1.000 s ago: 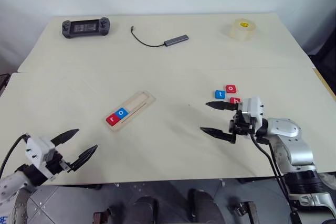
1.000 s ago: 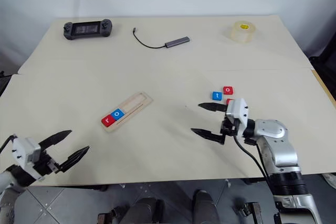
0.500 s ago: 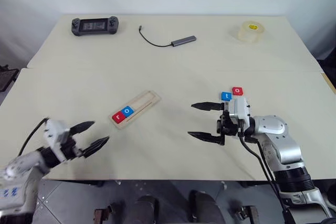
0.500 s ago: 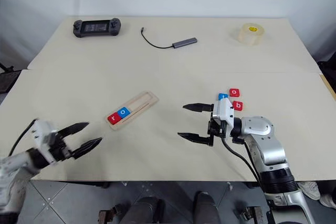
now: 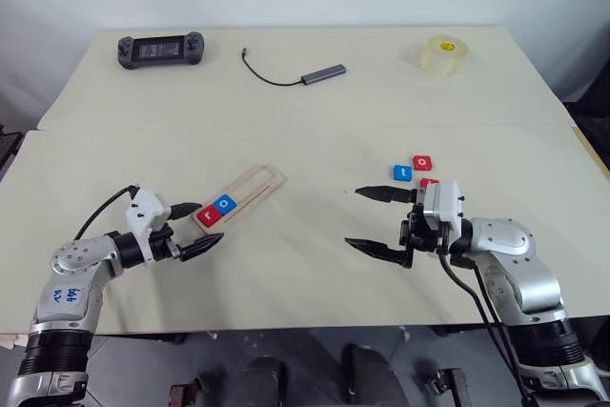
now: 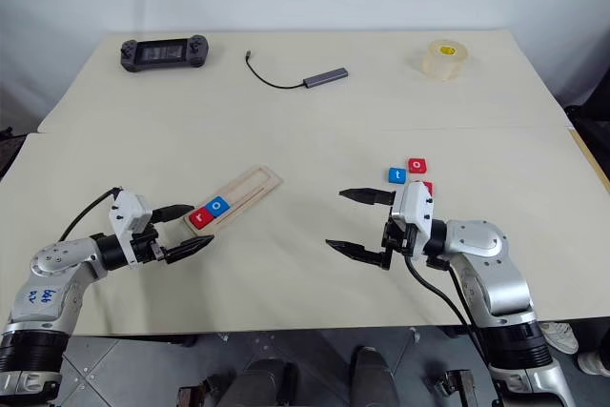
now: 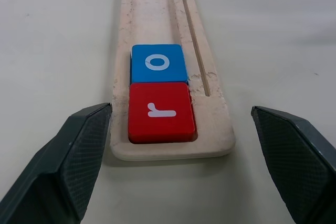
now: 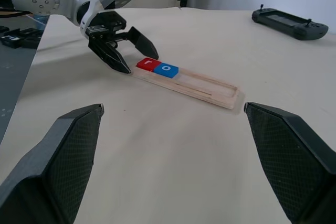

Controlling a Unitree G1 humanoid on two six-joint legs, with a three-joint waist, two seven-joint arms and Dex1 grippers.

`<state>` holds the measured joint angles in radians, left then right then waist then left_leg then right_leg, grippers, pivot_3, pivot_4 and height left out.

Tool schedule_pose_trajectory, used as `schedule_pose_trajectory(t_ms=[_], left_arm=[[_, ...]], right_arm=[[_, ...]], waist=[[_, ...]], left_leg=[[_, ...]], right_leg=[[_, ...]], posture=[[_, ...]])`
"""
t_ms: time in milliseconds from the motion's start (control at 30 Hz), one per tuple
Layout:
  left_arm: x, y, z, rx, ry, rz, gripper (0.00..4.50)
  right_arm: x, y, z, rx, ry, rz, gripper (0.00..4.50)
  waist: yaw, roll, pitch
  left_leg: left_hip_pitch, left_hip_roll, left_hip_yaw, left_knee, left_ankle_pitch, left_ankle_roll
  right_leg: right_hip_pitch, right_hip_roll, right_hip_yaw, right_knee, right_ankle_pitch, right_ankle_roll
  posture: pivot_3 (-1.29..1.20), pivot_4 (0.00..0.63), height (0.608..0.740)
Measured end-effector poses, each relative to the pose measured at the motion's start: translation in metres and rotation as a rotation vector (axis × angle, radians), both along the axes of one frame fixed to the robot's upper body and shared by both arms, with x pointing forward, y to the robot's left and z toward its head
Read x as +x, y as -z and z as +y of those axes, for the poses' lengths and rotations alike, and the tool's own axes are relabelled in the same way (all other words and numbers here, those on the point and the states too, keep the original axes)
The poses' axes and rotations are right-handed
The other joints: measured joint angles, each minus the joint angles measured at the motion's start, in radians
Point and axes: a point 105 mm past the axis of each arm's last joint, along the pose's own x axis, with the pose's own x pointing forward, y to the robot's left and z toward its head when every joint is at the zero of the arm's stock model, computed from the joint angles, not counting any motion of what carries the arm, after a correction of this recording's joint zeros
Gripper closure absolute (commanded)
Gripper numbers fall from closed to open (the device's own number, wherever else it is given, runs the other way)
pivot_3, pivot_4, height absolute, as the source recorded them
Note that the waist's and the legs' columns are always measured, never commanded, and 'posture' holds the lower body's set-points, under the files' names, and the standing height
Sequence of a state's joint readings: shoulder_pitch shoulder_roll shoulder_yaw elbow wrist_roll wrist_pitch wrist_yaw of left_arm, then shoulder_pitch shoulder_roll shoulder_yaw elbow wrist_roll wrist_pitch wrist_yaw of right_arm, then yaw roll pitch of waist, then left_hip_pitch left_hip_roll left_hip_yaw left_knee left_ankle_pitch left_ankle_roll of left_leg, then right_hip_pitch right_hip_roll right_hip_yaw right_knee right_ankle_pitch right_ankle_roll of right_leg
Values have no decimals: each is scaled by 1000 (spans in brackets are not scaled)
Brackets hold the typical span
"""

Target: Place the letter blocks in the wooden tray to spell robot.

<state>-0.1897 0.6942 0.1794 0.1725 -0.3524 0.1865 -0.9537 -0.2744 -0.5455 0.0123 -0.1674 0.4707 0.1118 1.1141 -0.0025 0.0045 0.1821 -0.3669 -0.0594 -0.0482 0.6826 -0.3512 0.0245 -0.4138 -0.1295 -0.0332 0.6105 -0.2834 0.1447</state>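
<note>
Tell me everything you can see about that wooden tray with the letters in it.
The wooden tray is a flat, pale oblong with rounded corners, a shallow recess along it and a thin slot beside that. It lies at a slant on the cream table. A red r block sits at the end nearest the left pincer, a blue o block touching it; the rest of the recess is empty. The open pincer straddles that end, seemingly without touching.

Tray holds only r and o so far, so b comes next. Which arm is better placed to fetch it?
Probably the right: its open right gripper hovers beside the loose blocks, while the open left gripper sits at the wooden tray.
</note>
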Motion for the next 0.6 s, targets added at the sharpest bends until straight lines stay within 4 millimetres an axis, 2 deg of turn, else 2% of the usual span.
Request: schedule_pose_trajectory(t_ms=[100, 367, 600], left_arm=[[0, 1, 0, -1, -3, 5, 585], [2, 3, 4, 4, -30, -22, 2956], [-2, 1, -3, -8, -1, -58, 2956]], right_arm=[[-1, 1, 0, 5, 10, 7, 0], [2, -4, 0, 8, 15, -9, 0], [4, -7, 1, 8, 12, -23, 0]], waist=[[-1, 0, 0], [1, 2, -1], [2, 2, -1]], left_leg=[[0, 0, 0, 0, 0, 0], [1, 0, 0, 0, 0, 0], [0, 0, 0, 0, 0, 0]], right_leg=[[0, 0, 0, 0, 0, 0], [0, 0, 1, 0, 0, 0], [0, -1, 0, 0, 0, 0]], posture=[[0, 150, 740], [0, 150, 740], [0, 150, 740]])
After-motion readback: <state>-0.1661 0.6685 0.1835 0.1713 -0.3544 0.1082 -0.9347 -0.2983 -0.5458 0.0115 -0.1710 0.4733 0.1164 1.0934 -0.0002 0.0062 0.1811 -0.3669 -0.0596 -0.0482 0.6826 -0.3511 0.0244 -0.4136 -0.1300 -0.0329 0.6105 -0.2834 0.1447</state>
